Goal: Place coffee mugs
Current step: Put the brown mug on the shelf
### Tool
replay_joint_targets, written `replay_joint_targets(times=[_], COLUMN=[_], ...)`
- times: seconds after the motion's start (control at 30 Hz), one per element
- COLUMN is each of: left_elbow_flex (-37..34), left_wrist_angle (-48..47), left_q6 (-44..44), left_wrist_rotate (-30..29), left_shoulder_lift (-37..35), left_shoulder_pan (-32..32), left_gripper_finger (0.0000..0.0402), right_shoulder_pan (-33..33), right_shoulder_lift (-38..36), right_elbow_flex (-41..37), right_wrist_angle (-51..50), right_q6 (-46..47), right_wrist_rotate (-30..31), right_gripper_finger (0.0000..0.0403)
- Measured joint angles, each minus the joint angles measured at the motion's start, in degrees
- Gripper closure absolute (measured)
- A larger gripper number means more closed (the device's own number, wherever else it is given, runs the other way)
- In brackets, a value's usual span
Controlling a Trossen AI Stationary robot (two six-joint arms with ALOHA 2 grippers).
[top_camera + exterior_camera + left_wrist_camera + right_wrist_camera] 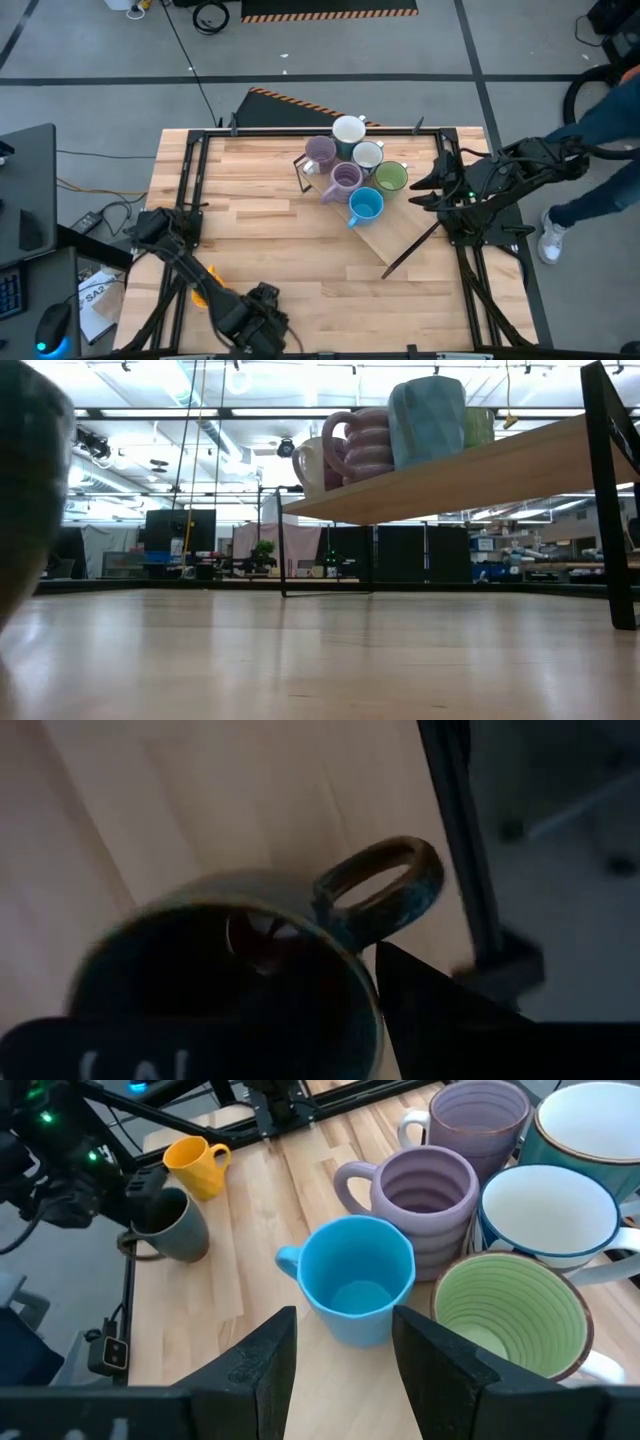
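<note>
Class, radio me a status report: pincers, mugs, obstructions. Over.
Left pincer at dark mug. Right pincer open, facing blue mug. Orange mug beside dark mug, nothing blocking.

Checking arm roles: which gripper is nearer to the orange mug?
Left. The left gripper is at the dark mug right beside the orange mug; the right gripper waits across the table by the clustered mugs.

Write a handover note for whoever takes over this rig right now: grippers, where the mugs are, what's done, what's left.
Left gripper: down at the dark mug near the table's front left edge; a grip is not confirmed.
Right gripper: open and empty, facing the mug cluster.
Done: six mugs stand on the raised board: blue mug, green mug, two lavender mugs and two white mugs.
Left: the dark mug and the orange mug beside it are not yet on the board.
</note>
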Motion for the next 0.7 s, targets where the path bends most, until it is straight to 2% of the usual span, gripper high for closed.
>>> replay_joint_targets(times=[0.2, 0.7], left_elbow_flex=[0.0, 0.0], left_wrist_angle=[5.2, 4.9], left_q6=[-8.5, -30.2], left_wrist_rotate=[-0.7, -10.4], left_shoulder_lift=[0.0, 0.0], left_shoulder_pan=[4.2, 13.5], left_gripper_finger=[0.0292, 0.0292], right_shoulder_pan=[0.0, 0.0], right_shoulder_lift=[0.0, 1.7], right_elbow_flex=[0.0, 0.0], right_wrist_angle=[0.7, 2.3], right_q6=[0.0, -1.8], right_wrist_rotate=[0.0, -1.6], right_gripper_finger=[0.0231, 0.0231])
